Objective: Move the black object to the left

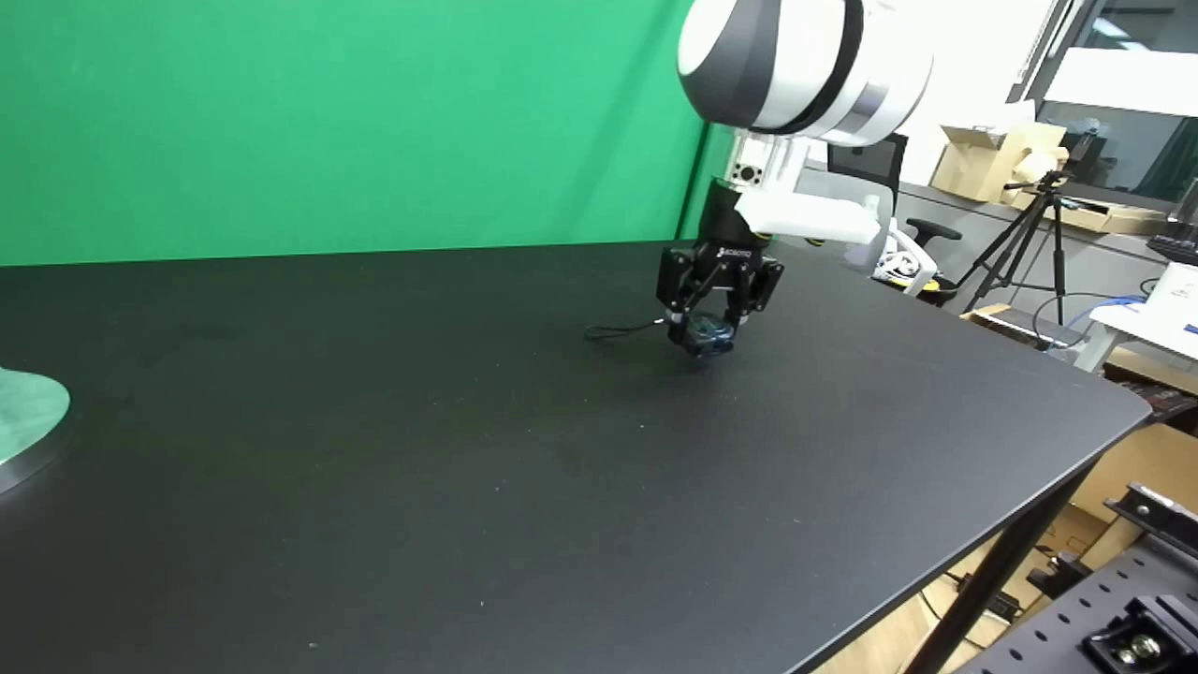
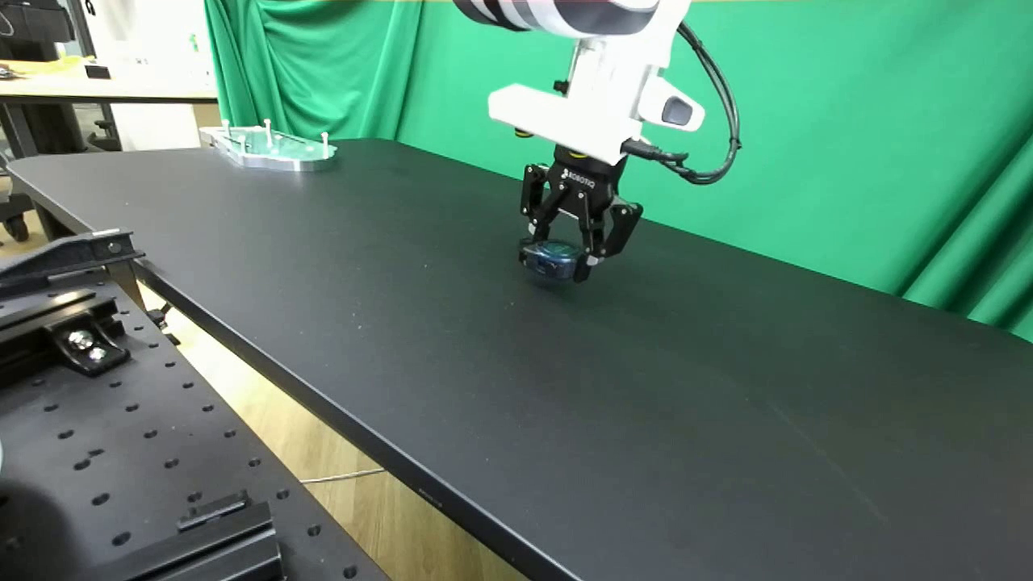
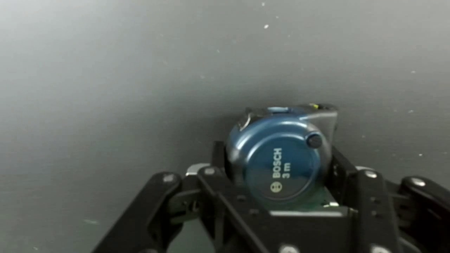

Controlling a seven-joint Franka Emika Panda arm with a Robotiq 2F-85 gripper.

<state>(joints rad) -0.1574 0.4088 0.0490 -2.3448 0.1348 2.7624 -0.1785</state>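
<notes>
The black object is a small rounded dark blue-black tape measure marked BOSCH 3 m (image 3: 281, 140). It also shows in both exterior views (image 1: 708, 333) (image 2: 552, 258). Its thin black strap (image 1: 613, 331) trails to one side in an exterior view. My gripper (image 3: 278, 160) is shut on it, with one finger pressed against each side, as both exterior views also show (image 1: 708, 323) (image 2: 557, 254). The tape measure is at or just above the dark table (image 1: 421, 468); I cannot tell whether it touches. Its lower end is partly hidden by the gripper in the wrist view.
A pale green plate with a metal rim (image 1: 33, 412) stands on the table; in an exterior view (image 2: 270, 152) it shows upright pegs and sits near the far end. A green backdrop (image 1: 328, 122) stands along the table's back. A perforated metal bench (image 2: 161, 452) lies beyond the front edge.
</notes>
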